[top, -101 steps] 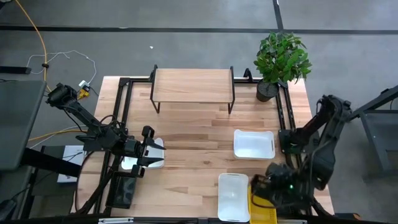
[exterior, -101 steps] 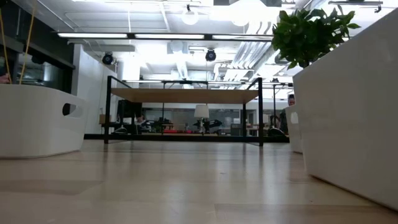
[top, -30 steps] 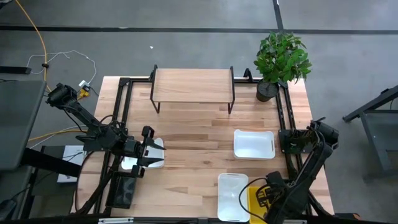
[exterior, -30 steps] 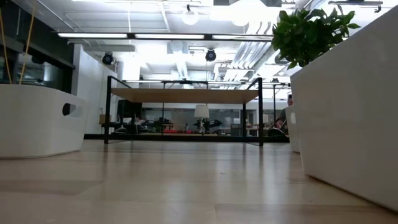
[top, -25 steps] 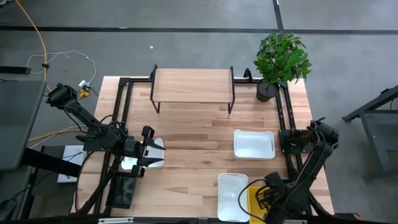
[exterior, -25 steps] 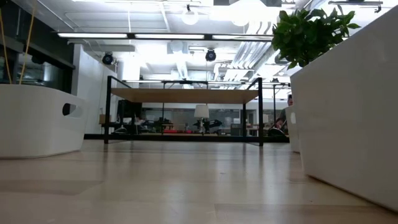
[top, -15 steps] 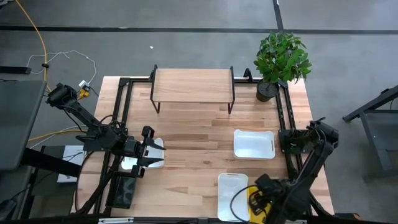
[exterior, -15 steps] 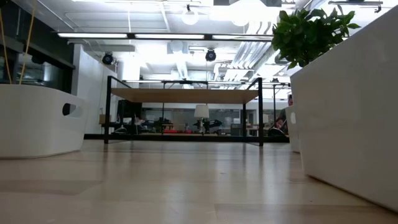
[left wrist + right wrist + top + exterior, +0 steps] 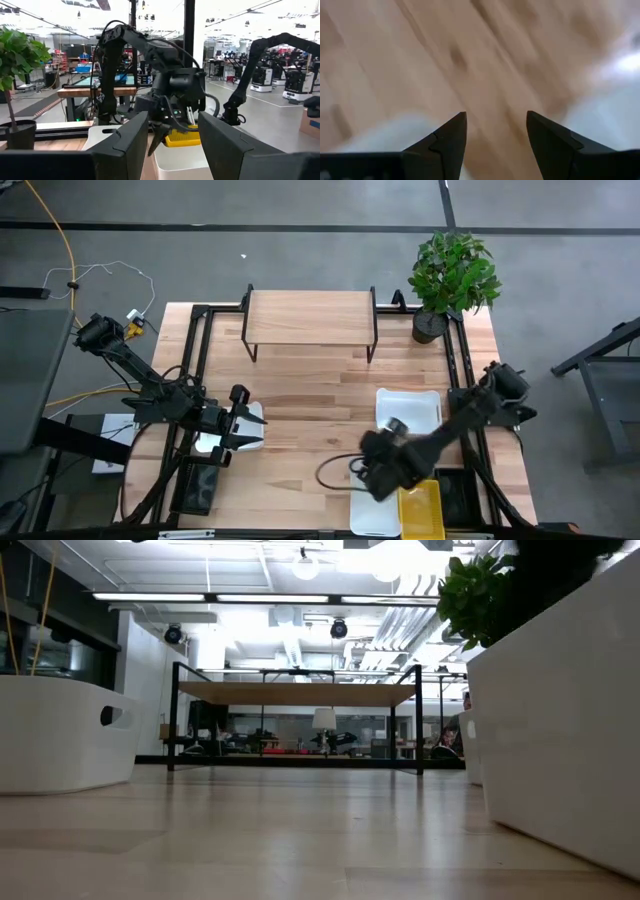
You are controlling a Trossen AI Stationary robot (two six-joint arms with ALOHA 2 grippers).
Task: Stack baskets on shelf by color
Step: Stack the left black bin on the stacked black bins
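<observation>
The shelf (image 9: 310, 318) stands at the table's far middle, with nothing on its top. One white basket (image 9: 252, 425) rests on the table at the left, and my left gripper (image 9: 240, 418) hovers open over it. A second white basket (image 9: 410, 408) lies right of centre. A third white basket (image 9: 372, 518) sits at the near edge beside a yellow basket (image 9: 420, 510). My right gripper (image 9: 362, 476) is open above the near white basket's far end, over the table.
A potted plant (image 9: 452, 275) stands at the far right corner beside the shelf. Black frame rails (image 9: 195, 370) run along the table's left and right sides. Bare wood lies between the shelf and the baskets. A cable loop (image 9: 332, 472) hangs beside my right arm.
My right arm has swung out from the near right corner toward the table's middle, passing over the baskets there. The yellow basket, which the arm covered before, now shows more fully.
</observation>
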